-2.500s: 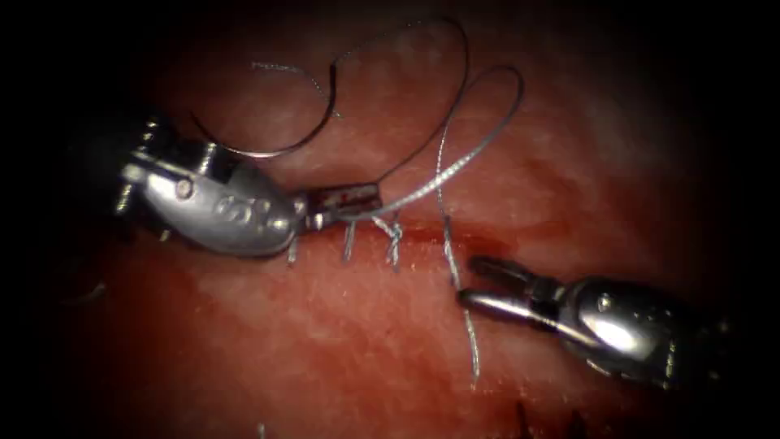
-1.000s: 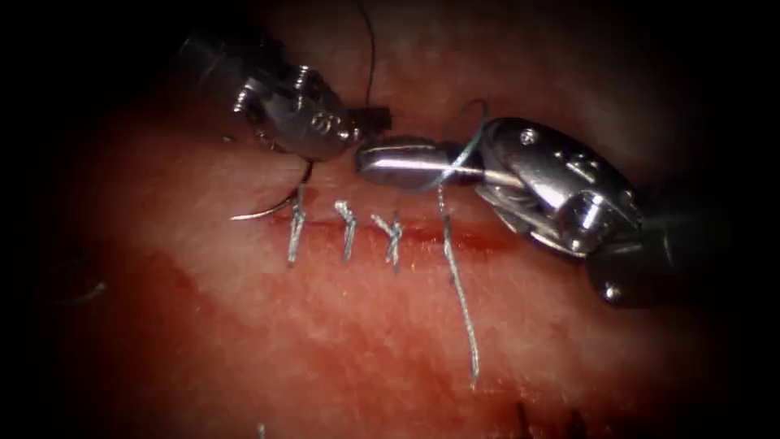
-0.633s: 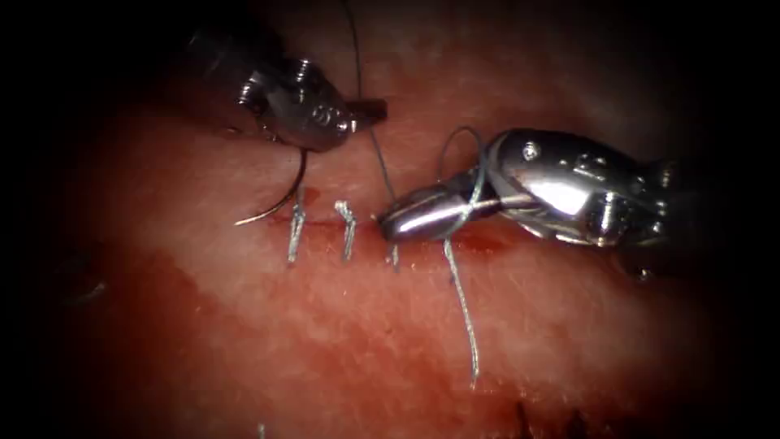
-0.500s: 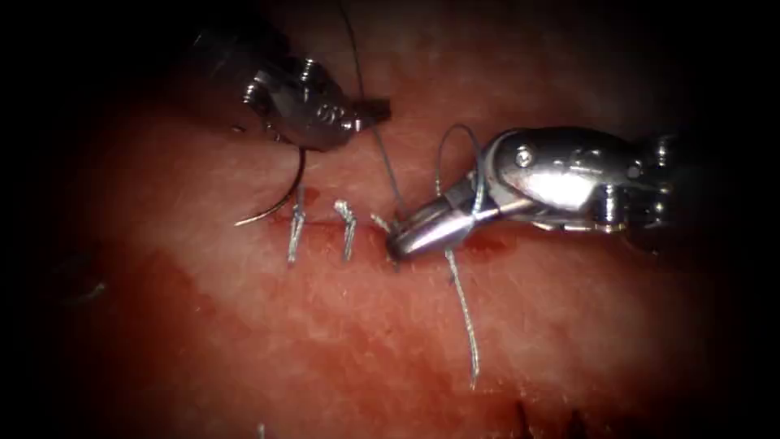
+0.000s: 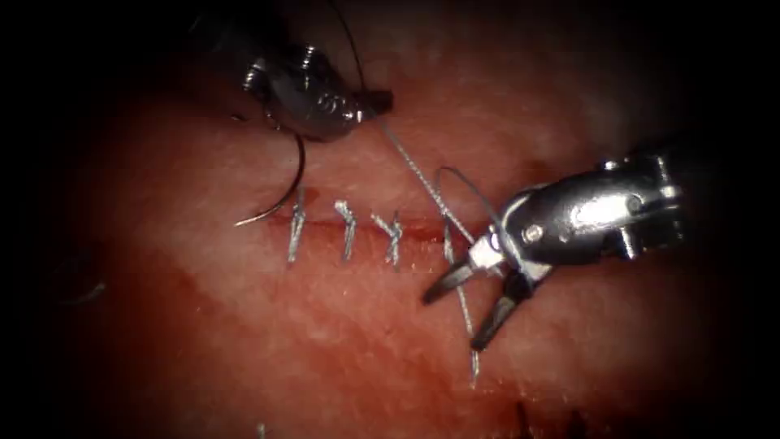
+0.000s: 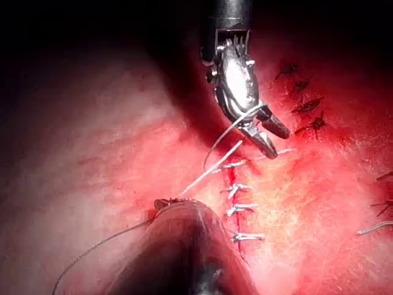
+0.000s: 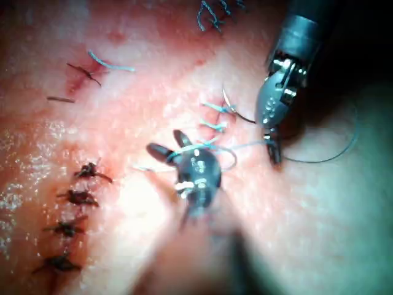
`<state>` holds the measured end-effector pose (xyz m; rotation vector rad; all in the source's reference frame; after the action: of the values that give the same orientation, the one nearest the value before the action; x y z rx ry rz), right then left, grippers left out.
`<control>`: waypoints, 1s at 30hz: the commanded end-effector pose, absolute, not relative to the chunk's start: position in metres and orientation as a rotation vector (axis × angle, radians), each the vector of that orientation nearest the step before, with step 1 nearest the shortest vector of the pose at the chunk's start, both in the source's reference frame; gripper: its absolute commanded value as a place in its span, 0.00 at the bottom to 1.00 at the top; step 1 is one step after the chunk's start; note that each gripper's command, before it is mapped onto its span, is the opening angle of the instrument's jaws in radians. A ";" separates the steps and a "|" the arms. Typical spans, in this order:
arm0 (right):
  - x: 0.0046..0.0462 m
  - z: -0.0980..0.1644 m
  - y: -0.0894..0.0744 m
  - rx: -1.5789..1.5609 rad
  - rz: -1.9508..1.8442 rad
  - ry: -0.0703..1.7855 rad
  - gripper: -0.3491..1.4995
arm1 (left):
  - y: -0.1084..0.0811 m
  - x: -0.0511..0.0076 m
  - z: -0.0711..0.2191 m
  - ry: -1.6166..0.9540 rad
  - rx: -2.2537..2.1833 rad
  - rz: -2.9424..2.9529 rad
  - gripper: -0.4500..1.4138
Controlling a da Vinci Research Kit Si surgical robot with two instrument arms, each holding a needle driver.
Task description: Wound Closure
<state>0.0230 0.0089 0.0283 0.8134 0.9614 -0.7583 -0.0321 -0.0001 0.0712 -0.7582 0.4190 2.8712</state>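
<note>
Gripping thread [image 5: 410, 165] taut with my left tool [image 5: 375, 104]; my right tool [image 5: 457, 316] agape, empty, astride thread tail; needle [image 5: 280, 195] loose on tissue [image 5: 325, 341].

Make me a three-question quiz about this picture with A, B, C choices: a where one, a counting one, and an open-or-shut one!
1. Where is the needle? A by the leftmost stitch; B in the right end effector; C far right.
2. How many stitches cross the cut? A one; B four; C nine.
3. The right end effector is: A open; B shut on thread; C shut on needle.
1 A: it lies free on the tissue. 2 B: four thread lines cross. 3 A: jaws spread, empty; the left end effector grips the thread.
</note>
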 end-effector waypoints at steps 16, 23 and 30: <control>0.0250 0.033 0.006 0.685 -1.050 0.720 0.39 | -0.002 -0.0328 0.071 0.411 -0.767 2.870 0.00; 0.0251 0.035 0.006 0.592 -1.149 0.605 0.38 | -0.002 -0.0327 0.071 0.411 -0.766 2.870 0.00; 0.0260 0.035 0.006 0.570 -1.199 0.517 0.00 | -0.003 -0.0321 0.071 0.407 -0.773 2.873 0.00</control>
<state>0.0253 0.0066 0.0347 0.5650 0.5132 -1.1974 -0.0316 -0.0020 0.0702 -0.7736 0.4109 2.8723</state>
